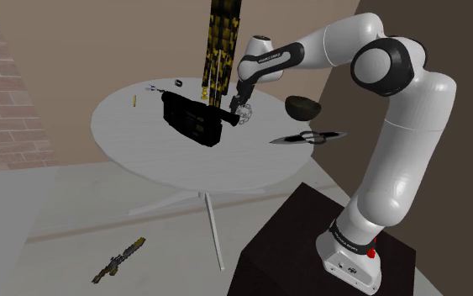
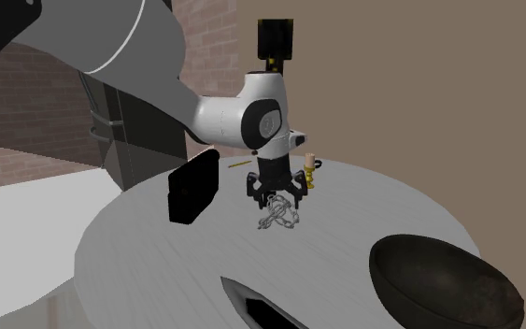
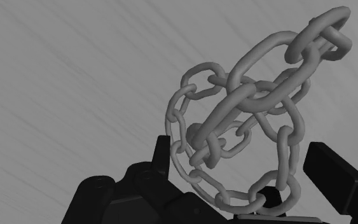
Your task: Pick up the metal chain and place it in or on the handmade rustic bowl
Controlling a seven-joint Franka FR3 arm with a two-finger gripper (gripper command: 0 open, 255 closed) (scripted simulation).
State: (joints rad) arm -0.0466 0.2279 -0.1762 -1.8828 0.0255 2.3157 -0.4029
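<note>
The chain (image 3: 255,97) lies between the parted jaws, seemingly untouched.

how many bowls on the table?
1: a dark bowl near the edge of the white round table, to the shoulder view's right of the gripper and the chain. The black box may hide something smaller behind it.

1. We see the chain (image 3: 247,127) between the fingers in plain pale grey; the gripper (image 2: 277,198) is all black.
2. Under the hand, the table (image 3: 75,76) is light grey with faint slanting streaks.
3. Beside the hand, the box (image 1: 191,119) is black.
4. Well apart from the hand, the bowl (image 2: 443,280) is dark brown-black.
</note>
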